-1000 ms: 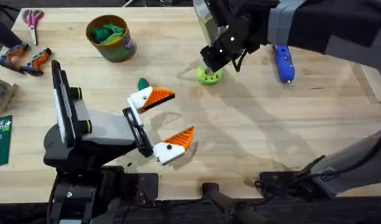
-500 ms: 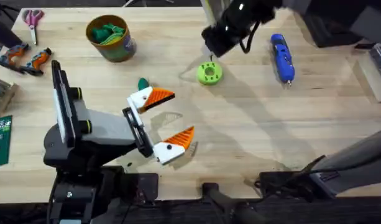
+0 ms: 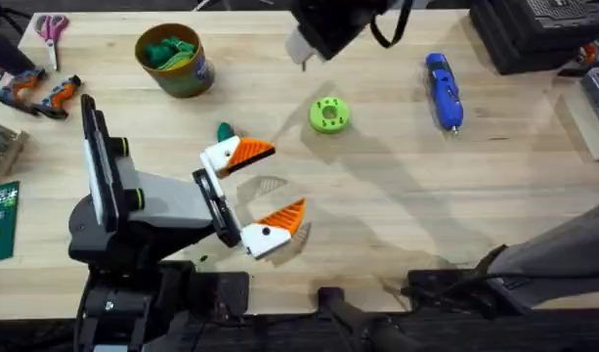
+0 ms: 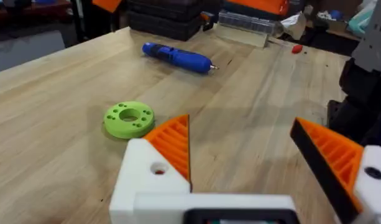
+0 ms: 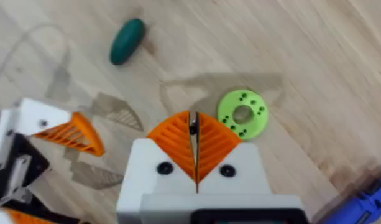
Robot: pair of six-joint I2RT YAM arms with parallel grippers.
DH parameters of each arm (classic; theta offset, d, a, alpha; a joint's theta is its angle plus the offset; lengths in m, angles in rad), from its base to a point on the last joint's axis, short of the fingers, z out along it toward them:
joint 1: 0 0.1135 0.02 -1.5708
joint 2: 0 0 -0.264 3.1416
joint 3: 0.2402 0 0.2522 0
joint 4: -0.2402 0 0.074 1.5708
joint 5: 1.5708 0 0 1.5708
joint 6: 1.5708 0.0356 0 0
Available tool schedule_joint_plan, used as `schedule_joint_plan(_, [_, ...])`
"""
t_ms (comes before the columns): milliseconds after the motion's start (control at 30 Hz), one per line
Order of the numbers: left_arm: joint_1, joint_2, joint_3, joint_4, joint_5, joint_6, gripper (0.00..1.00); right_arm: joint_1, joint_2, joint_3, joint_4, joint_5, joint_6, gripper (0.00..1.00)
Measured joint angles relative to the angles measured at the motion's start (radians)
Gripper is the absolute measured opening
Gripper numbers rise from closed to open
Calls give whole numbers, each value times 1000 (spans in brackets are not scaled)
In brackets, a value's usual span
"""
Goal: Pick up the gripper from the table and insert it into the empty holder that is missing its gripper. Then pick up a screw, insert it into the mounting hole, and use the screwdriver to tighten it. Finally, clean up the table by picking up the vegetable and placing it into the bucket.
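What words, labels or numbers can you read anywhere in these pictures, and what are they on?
None can be read.
The green card at the table's left edge bears white markings, too small to read.
The bucket has a blue patch on its side, too blurred to read.

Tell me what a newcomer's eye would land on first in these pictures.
Probably the left gripper, spread wide open over the middle of the table with its orange pads apart. Next, the lime-green disc lying flat just beyond it, and the blue screwdriver off to the right. The right gripper hangs pinched shut above the disc, something small and dark showing between its tips.
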Motion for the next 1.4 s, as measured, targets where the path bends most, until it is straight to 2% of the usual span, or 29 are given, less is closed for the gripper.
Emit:
schedule_joint_plan(333, [0, 0, 0, 0, 0, 0, 985, 145, 0, 57, -15, -10, -4, 6])
schedule_joint_plan(367, [0, 0, 0, 0, 0, 0, 986, 204, 0, 57, -17, -10, -3, 6])
schedule_joint_plan(1000, [0, 0, 0, 0, 0, 0, 985, 404, 0, 58, 20, -12, 16, 6])
schedule_joint_plan(1400, [0, 0, 0, 0, 0, 0, 986, 406, 0, 58, 8, -13, 17, 6])
